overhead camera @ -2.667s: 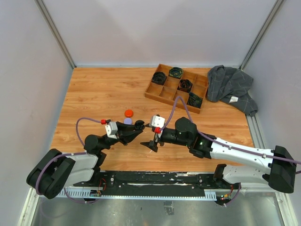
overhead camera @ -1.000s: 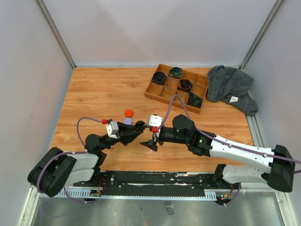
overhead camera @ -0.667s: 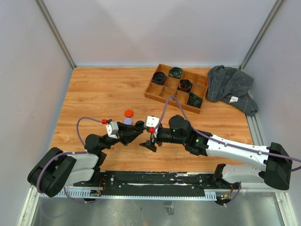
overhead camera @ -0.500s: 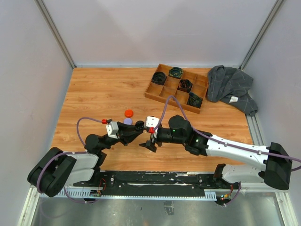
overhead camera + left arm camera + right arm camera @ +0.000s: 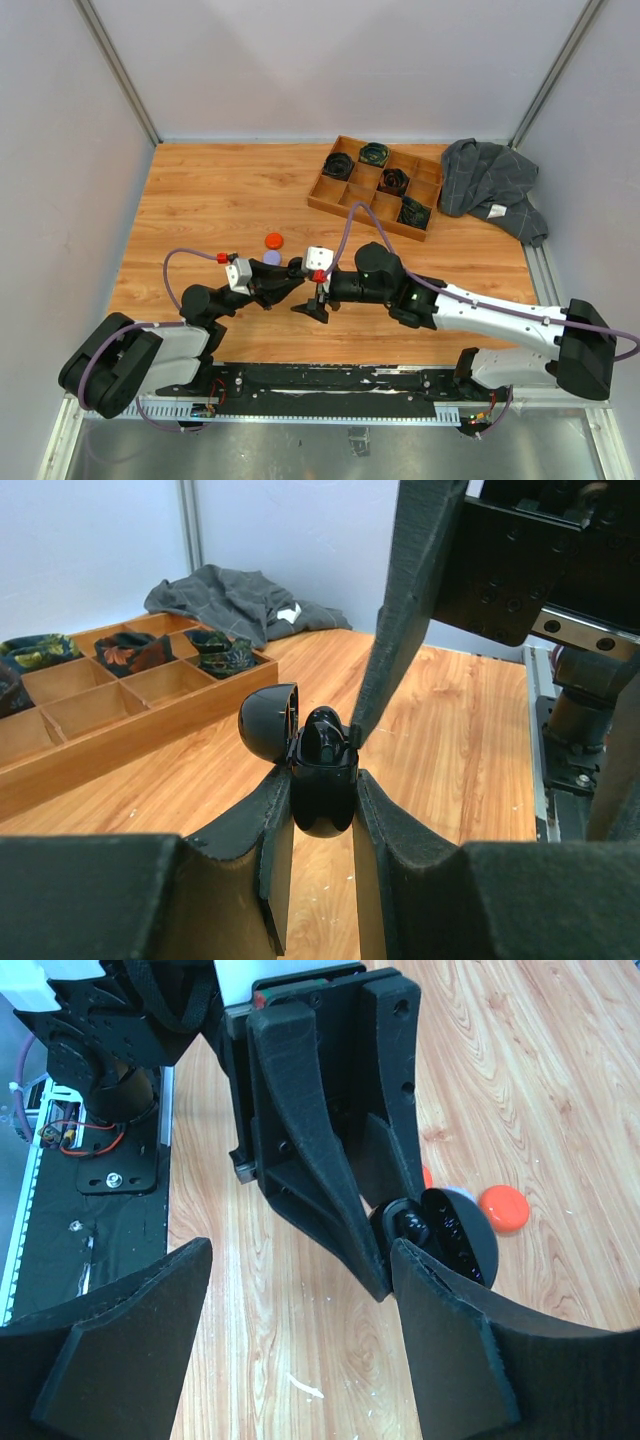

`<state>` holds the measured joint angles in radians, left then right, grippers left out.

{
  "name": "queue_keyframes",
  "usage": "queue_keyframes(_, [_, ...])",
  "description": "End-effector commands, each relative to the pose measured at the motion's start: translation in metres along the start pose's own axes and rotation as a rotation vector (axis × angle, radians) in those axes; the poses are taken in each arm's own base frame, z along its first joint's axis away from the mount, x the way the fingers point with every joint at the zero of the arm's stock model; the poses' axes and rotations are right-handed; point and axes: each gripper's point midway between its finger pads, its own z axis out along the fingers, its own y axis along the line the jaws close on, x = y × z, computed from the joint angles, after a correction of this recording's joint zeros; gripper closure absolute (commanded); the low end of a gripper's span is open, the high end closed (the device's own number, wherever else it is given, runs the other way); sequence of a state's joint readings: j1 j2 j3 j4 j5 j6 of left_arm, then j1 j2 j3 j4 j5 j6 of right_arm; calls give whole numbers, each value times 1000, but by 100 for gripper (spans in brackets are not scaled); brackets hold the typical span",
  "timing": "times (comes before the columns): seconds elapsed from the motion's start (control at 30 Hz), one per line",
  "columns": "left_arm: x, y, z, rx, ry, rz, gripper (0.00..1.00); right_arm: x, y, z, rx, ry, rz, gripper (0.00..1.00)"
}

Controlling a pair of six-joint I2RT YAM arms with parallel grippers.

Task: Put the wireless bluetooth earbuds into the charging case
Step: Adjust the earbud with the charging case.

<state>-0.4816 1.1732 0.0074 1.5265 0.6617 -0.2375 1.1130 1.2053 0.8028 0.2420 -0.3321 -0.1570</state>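
Observation:
My left gripper (image 5: 322, 786) is shut on a small black charging case (image 5: 322, 798) and holds it above the table with its lid (image 5: 267, 723) hinged open. A black earbud (image 5: 322, 736) sits in the case's opening. My right gripper (image 5: 300, 1260) is open and empty, and one of its fingers (image 5: 402, 630) stands right beside the case, at its opening. In the top view the left gripper (image 5: 296, 270) and right gripper (image 5: 311, 306) meet near the table's front middle. The right wrist view shows the open case (image 5: 445, 1235) between the left fingers.
An orange round case (image 5: 274, 240) and a lilac one (image 5: 271, 257) lie just behind the left gripper. A wooden divided tray (image 5: 362, 196) with rolled dark patterned cloths stands at the back right. A grey cloth (image 5: 490, 180) lies by the right wall.
My right arm has moved left, bringing its open gripper up against the case held by the left gripper. The left gripper has stayed in place, still holding the case.

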Motion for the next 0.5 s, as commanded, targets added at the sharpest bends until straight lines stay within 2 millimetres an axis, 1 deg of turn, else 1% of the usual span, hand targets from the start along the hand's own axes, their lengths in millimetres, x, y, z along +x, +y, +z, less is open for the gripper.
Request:
queue_keyframes(0.0, [-24,-19,-6,65,-106,91,89,-24,-13,3,17,-59,-7,26])
queue_keyframes(0.2, [-23,-18,-6,60,-103,86,89,-29,-15,1,18,-54,-22,26])
queue_keyframes(0.3, [-23,-17,-6,58,-100,86,89,-26,-19,-8,28,-23,-41,25])
queue_keyframes(0.37, [-22,-17,-5,63,-95,84,89,-20,-25,-17,31,13,-46,24])
queue_keyframes(0.47, [-21,-19,-4,75,-90,81,89,-18,-30,-28,5,39,-75,22])
